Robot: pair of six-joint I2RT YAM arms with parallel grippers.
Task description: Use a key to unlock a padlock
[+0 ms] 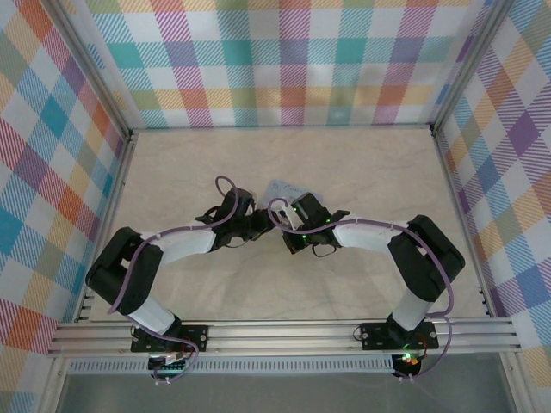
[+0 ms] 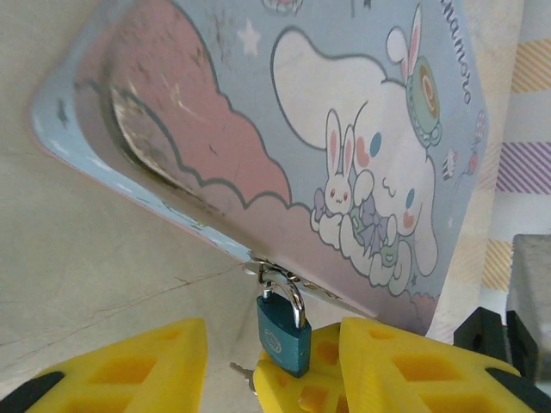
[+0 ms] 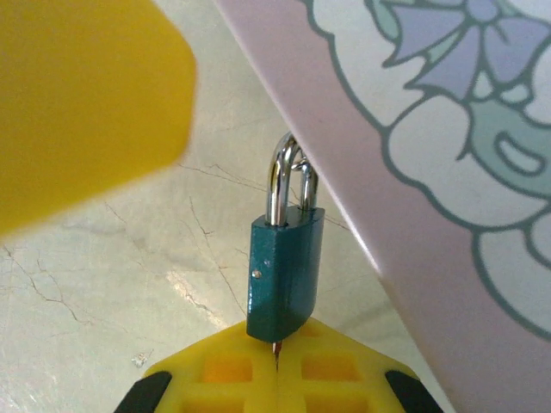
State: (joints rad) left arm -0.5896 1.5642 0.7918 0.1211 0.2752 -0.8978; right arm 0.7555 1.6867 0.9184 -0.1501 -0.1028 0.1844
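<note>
The right gripper (image 3: 275, 366) has its two yellow fingers pressed flat together, and at the seam between them stands a thin dark sliver that looks to be the key (image 3: 275, 348), though so little of it shows that only its tip can be made out. That sliver sticks out free beside the padlock (image 3: 284, 275), whose teal body sits upright directly on top of the closed fingertips. The lock's silver shackle (image 3: 288, 176) is seated in the body and loops through a small metal hasp (image 2: 274, 268) at the edge of the box (image 2: 258, 112). The box is pastel blue with a pink cloud and a white long-eared cartoon figure, and its edge slants above the lock. In the left wrist view, the left gripper (image 2: 274, 357) has its yellow fingers (image 2: 129, 370) spread apart, one on either side of the padlock, with a gap on each side and nothing held between them. One of those fingers shows as a blurred yellow mass at the upper left in the right wrist view. Beneath everything lies the pale, marble-patterned table (image 3: 103, 292). From above, both arms meet near its middle, with the box just beyond them.
</note>
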